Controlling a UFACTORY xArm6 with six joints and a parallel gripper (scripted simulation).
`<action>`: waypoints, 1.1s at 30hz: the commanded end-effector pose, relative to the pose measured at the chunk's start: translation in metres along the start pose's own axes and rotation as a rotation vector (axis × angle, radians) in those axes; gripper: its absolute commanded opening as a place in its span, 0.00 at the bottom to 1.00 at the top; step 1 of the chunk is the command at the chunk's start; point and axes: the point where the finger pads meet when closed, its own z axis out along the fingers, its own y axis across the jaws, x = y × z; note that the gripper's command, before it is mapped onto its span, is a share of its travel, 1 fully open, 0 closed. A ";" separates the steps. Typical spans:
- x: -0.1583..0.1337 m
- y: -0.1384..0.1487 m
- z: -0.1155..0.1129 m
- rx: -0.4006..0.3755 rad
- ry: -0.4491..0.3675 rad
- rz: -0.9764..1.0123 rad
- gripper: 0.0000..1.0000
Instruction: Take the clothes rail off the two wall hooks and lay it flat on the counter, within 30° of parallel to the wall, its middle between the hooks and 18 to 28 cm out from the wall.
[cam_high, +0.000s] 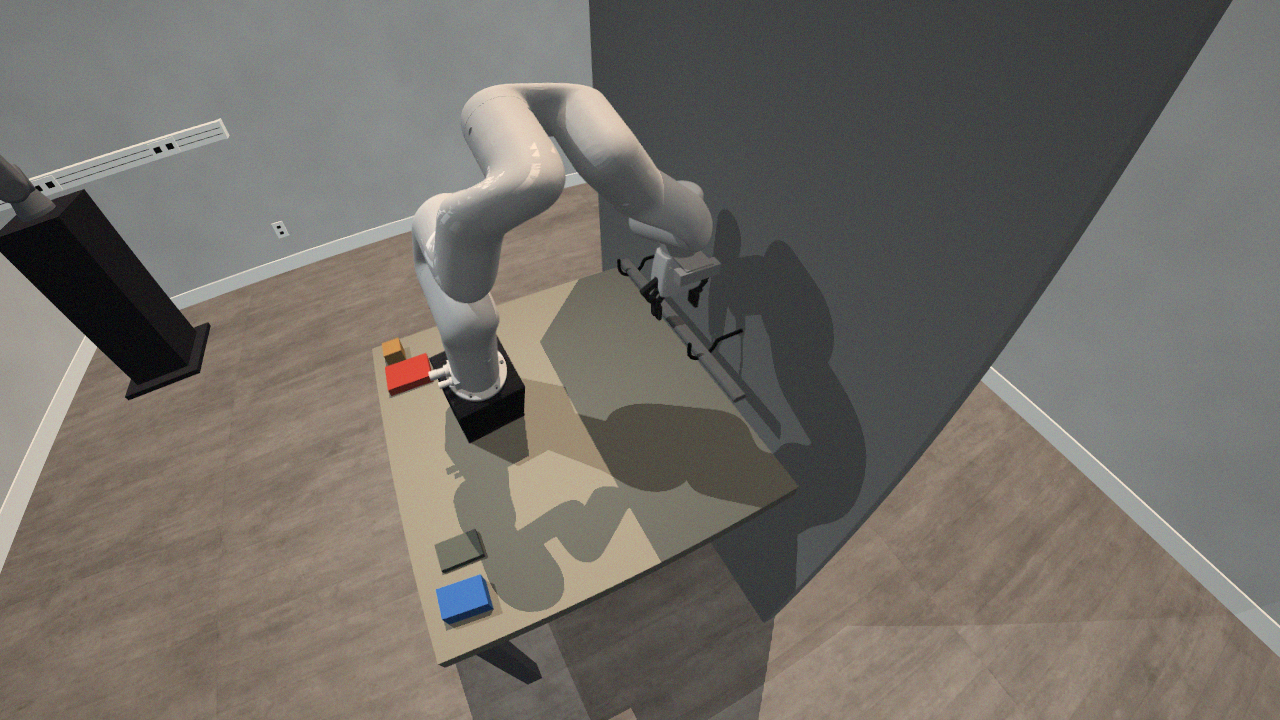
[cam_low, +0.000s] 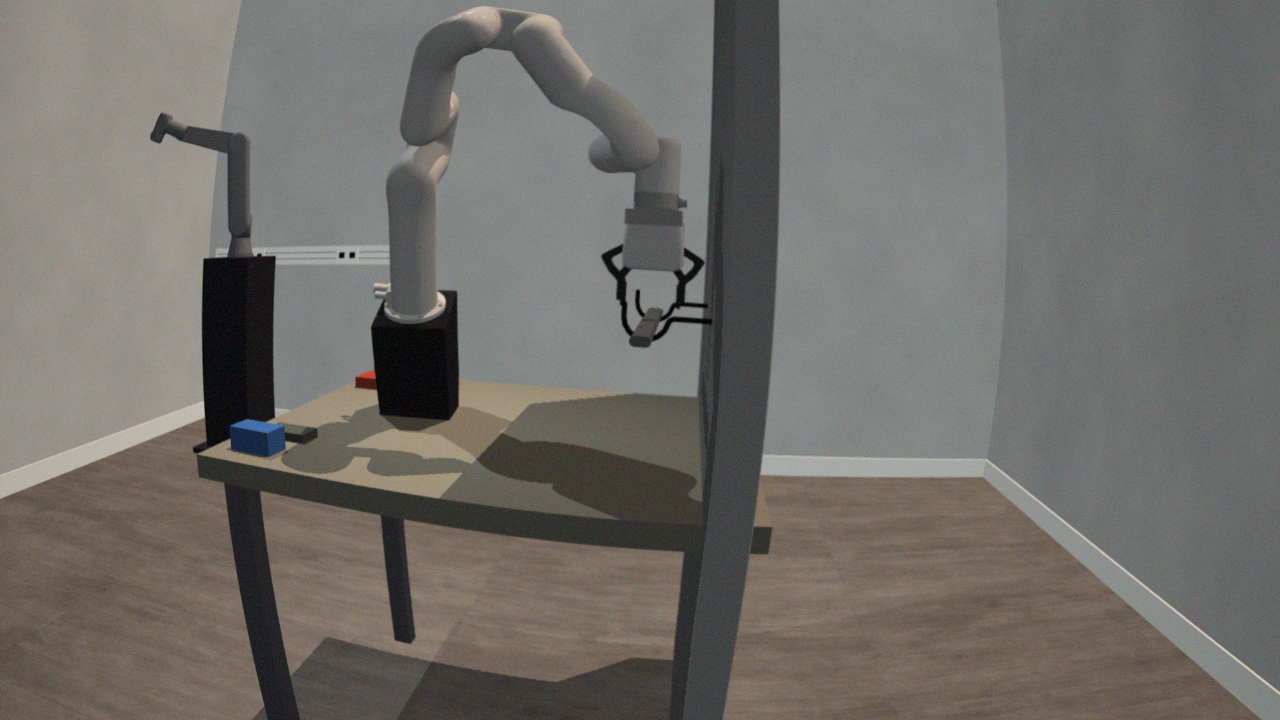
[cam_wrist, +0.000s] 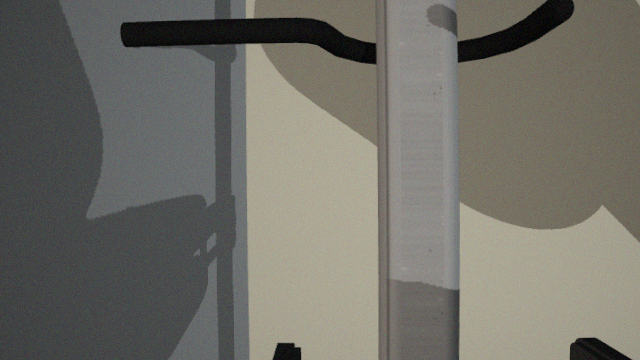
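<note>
top view: the clothes rail (cam_high: 711, 364) lies across two black wall hooks (cam_high: 713, 342) just off the grey wall (cam_high: 895, 179), above the far edge of the tabletop (cam_high: 572, 501). the hand (cam_high: 668, 293) hangs over the rail between the hooks, nearer the far one, its fingers spread wide with nothing in them. to do this step well, i judge it should come straight down so the rail passes between the fingers, and close only once they reach both sides.

exterior view: the hand (cam_low: 650, 300) points down, the rail's end (cam_low: 645, 326) just under it in the hook's cradle. the hooks curl upward, so the lift probably has to rise before pulling away from the wall.

wrist view: the rail (cam_wrist: 420, 150) runs up the picture, resting on one hook (cam_wrist: 320, 37) that crosses near the top. two dark fingertips show at the bottom edge, one on each side of the rail, though the rail sits closer to the left one; a small sideways shift would centre it.

no brand, label or writing can be read in any view.
</note>
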 end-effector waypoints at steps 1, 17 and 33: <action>0.000 -0.001 0.002 0.004 -0.001 0.001 1.00; 0.000 -0.001 0.011 0.004 -0.001 0.001 1.00; 0.000 -0.001 0.021 0.004 0.000 0.001 1.00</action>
